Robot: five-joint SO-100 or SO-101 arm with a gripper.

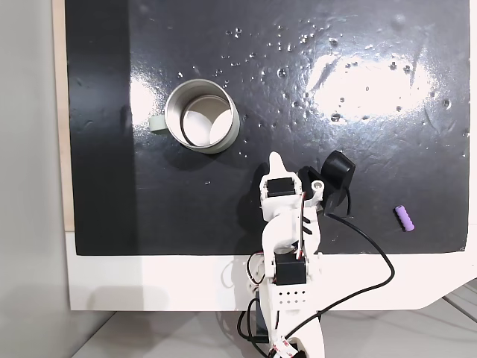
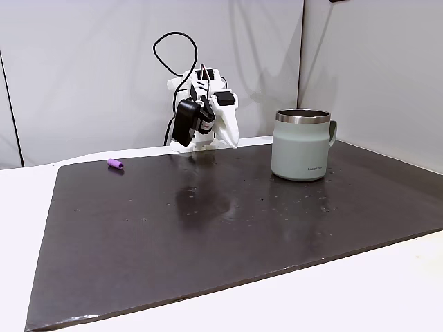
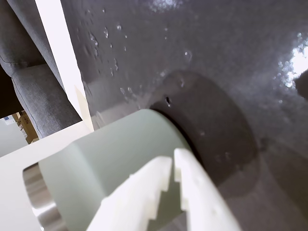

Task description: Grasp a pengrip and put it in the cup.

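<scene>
Lying well apart from the cup (image 1: 202, 115), pengrip (image 1: 404, 218) untouched; tool (image 3: 172, 166) together, its base cut off.

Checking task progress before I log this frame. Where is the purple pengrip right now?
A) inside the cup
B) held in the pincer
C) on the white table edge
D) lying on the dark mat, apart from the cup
D: the pengrip lies alone on the dark mat, far from the cup and the empty, shut pincer.

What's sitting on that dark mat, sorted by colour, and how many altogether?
Purple: 1, the pengrip
Silvery-grey: 1, the cup
White: 1, the robot arm's gripper, poised over the mat
Total: 3
</scene>
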